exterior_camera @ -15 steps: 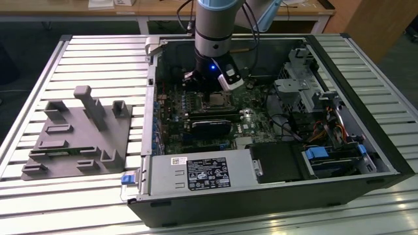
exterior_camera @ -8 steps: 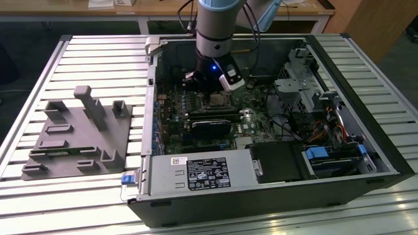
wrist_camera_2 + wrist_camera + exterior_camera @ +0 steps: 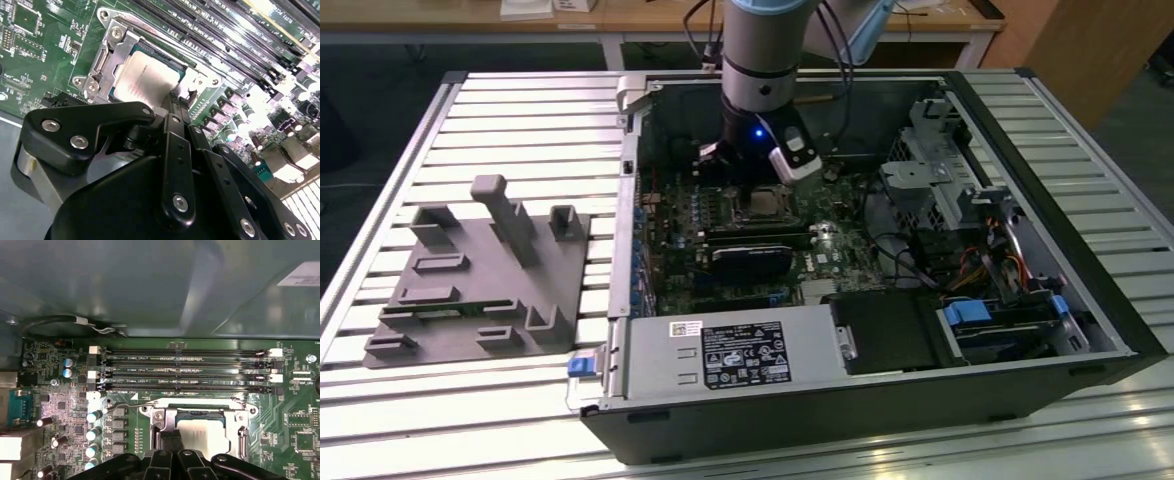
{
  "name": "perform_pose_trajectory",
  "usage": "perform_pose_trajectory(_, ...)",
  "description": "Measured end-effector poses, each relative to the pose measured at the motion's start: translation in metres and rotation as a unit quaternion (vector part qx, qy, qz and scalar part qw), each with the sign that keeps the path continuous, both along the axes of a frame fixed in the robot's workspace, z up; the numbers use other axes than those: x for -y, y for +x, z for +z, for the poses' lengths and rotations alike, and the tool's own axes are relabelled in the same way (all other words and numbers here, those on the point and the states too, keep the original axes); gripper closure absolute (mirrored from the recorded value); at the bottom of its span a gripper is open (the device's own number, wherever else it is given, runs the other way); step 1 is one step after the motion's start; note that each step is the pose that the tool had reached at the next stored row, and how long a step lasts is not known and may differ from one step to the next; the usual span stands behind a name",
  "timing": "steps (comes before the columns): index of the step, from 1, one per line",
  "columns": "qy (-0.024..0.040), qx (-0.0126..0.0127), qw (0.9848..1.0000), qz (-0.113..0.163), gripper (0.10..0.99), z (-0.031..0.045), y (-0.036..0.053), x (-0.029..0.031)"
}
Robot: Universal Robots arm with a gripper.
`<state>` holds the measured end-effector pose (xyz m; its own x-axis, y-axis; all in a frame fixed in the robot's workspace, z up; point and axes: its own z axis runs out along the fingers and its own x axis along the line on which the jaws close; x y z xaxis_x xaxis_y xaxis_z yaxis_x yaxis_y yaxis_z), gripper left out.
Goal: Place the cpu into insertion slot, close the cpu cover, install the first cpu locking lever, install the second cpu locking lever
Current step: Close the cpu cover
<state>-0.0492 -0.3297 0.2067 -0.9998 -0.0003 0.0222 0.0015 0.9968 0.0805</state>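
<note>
Slatted table [image 3: 520,100]; seated cpu [image 3: 145,80] near claw [image 3: 174,107].

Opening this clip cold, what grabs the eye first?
The gripper hangs inside the open computer case, just over the silvery cpu, which the cpu cover frames. In the exterior view, a grey moulded fixture lies on the slatted table, at the exterior view's left of the case.
</note>
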Motion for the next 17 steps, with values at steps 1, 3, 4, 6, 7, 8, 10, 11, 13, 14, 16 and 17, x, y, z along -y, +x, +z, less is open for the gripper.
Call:
perform_pose_trajectory(1,0.0,0.0,1.0,0.0,0.98,0.002,0.0,0.0)
perform_pose_trajectory(3,0.0,0.0,1.0,0.0,0.98,0.0057,0.0,0.0)
perform_pose_trajectory(4,0.0,0.0,1.0,0.0,0.98,0.0062,0.0,0.0)
perform_pose_trajectory(6,0.0,0.0011,1.0,0.0,0.98,0.0062,-0.0001,0.0)
perform_pose_trajectory(7,0.0,0.0048,1.0,0.0,0.98,0.0063,-0.0004,0.0001)
perform_pose_trajectory(8,0.0001,0.0085,1.0,0.0,0.98,0.0062,-0.0004,0.0)
perform_pose_trajectory(10,0.0002,0.015,0.9999,-0.001,0.98,0.006,-0.0004,0.0)
perform_pose_trajectory(11,0.0002,0.018,0.9998,-0.001,0.98,0.0059,-0.0004,0.0)
perform_pose_trajectory(13,0.0002,0.022,0.9998,-0.004,0.98,0.0057,-0.0004,0.0)
perform_pose_trajectory(14,0.0001,0.0231,0.9997,-0.007,0.98,0.0057,-0.0004,0.0)
perform_pose_trajectory(16,-0.0002,0.0242,0.9996,-0.017,0.98,0.0057,-0.0004,0.0)
perform_pose_trajectory(17,-0.0004,0.0243,0.9995,-0.022,0.98,0.0056,-0.0004,0.0)
